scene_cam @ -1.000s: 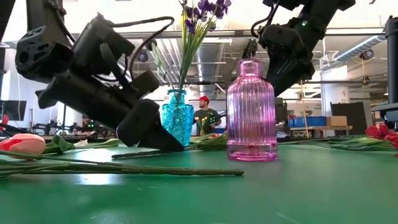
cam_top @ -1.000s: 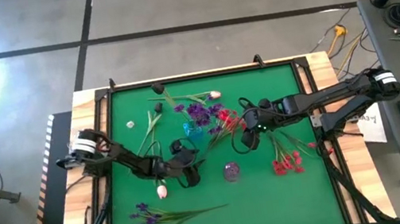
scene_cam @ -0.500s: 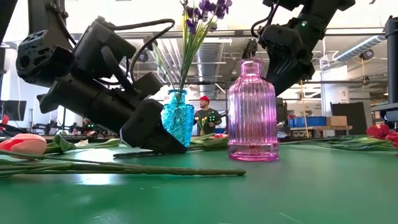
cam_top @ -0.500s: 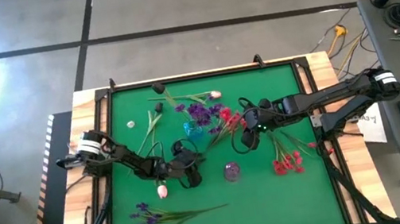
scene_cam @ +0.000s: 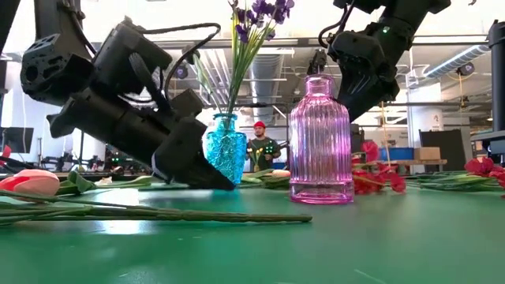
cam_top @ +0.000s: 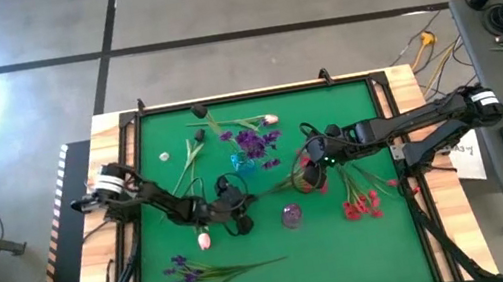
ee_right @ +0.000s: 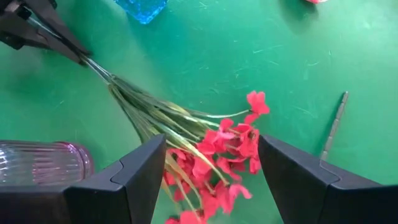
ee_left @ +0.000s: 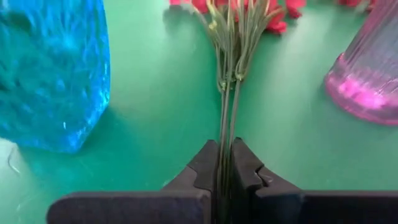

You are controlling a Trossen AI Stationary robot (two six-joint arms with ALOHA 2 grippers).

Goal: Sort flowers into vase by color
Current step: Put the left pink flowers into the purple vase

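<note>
Nearest your side of the green table (cam_top: 369, 244), a loose purple flower bunch (cam_top: 191, 273) is lying flat, not yet sorted. Just beyond it, a pink-white tulip bud (cam_top: 203, 240) is lying beside the left arm, also waiting.

Mid-table, your left gripper (ee_left: 226, 163) is sitting low on the mat with its fingers clamped tight on the stems of a red flower bunch (ee_left: 233, 37); the stems are running out between the fingers and the blossoms are lying on the mat beyond, between the blue vase (cam_top: 242, 166) and the pink vase (cam_top: 291, 217). The bunch looks flat on the table, not lifted.

Your right gripper (ee_right: 205, 168) is hovering over those same red blossoms with fingers spread wide and nothing in them.

The pink vase is standing empty. A second red bunch (cam_top: 361, 207) is lying to its right, well apart from the vases.

Farther back, the blue vase is holding purple flowers (scene_cam: 256, 16) upright — the only sorting done so far, as I judge it. Beyond it, more tulips (cam_top: 258, 120) and stems are lying loose near the far edge.

Judgement: you are working early in the job. One colour is partly placed; both red bunches, the near purple bunch and the tulips are all remaining.
</note>
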